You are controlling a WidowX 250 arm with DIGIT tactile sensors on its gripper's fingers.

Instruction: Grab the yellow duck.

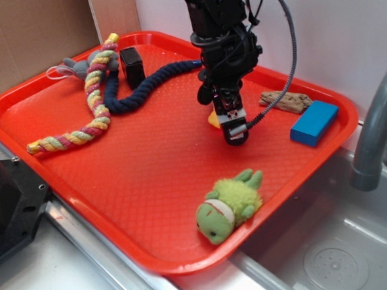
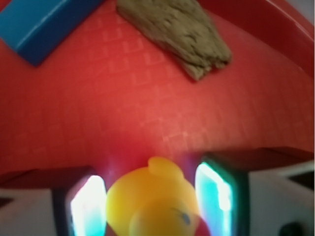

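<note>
Wrist view, left to right: blue block (image 2: 44,24) lying far ahead-left of the jaws, brown bark-like piece (image 2: 182,34) ahead-right, red tray (image 2: 98,113) filling the rest. Left finger pad (image 2: 88,206) is glowing pale, yellow duck (image 2: 152,201) is sitting right between the pads, right finger pad (image 2: 216,194) is flanking its other side. Jaws are standing apart around the duck; slivers of gap are showing on both sides, so no squeeze yet, going by this view.

Exterior view: gripper (image 1: 226,121) is pointing down at the tray, only a scrap of yellow is peeking out at its left edge. Green plush (image 1: 229,206) is lying well below the jaws, untouched.

Step in hand, judging: straddling done, closing pending. Next move calls for clamping the pads on the smooth round body squarely, without squirting it out, then lifting.
</note>
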